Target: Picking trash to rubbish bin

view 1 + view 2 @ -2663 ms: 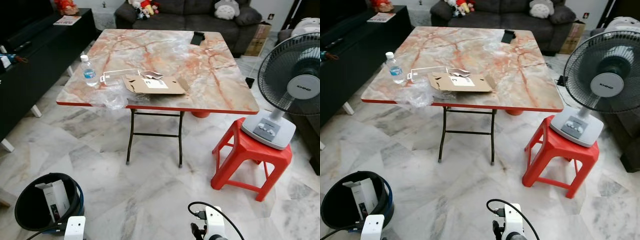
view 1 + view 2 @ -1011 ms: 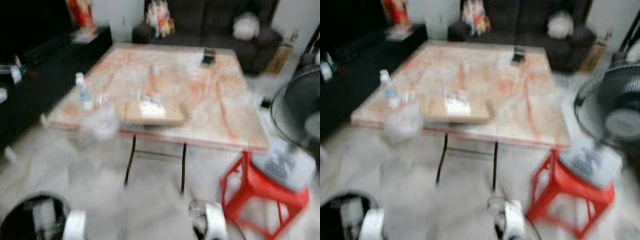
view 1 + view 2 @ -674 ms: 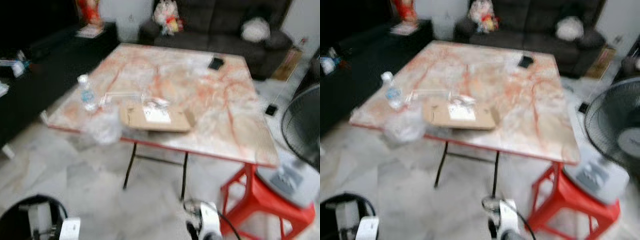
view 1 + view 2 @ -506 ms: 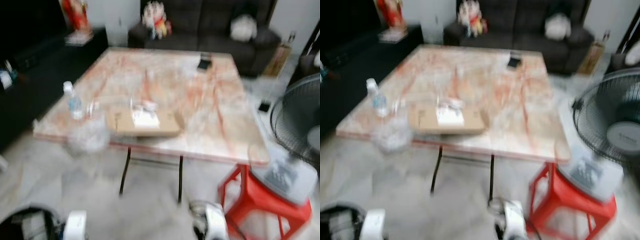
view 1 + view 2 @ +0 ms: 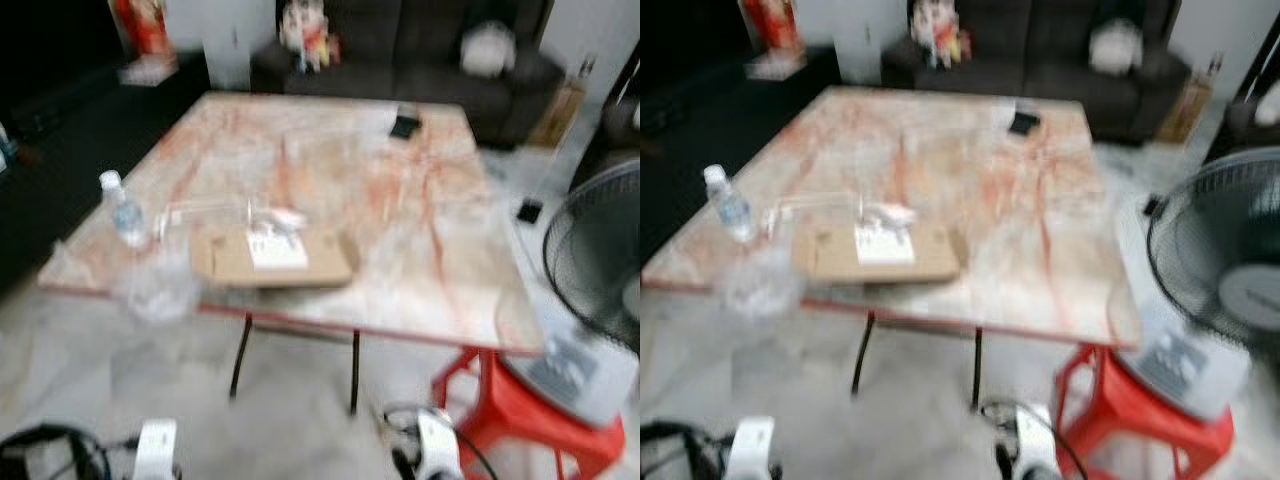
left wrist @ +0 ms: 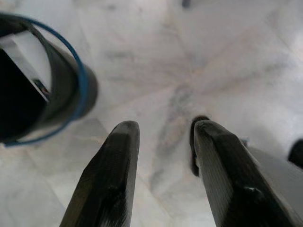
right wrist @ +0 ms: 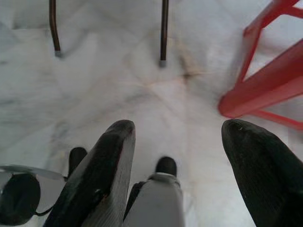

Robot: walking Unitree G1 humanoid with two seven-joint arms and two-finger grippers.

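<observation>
Brown flattened cardboard (image 5: 272, 259) lies at the surface's (image 5: 430, 250) near edge beside crumpled clear plastic (image 5: 158, 287) and a water bottle (image 5: 124, 208) toward its left corner, while the black bin (image 6: 45, 90) stands on the marble floor near the left tool (image 6: 163, 142), both it and the right tool (image 7: 177, 151) hanging parted and empty.

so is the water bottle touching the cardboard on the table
Apart. In the left eye view the water bottle stands near the table's left edge, with clear plastic and a white-edged frame piece between it and the flattened cardboard.

I'm in a home's living room: sofa (image 5: 440, 45) with soft toys behind the table (image 5: 330, 170), fan (image 5: 600, 290) beside it.
</observation>
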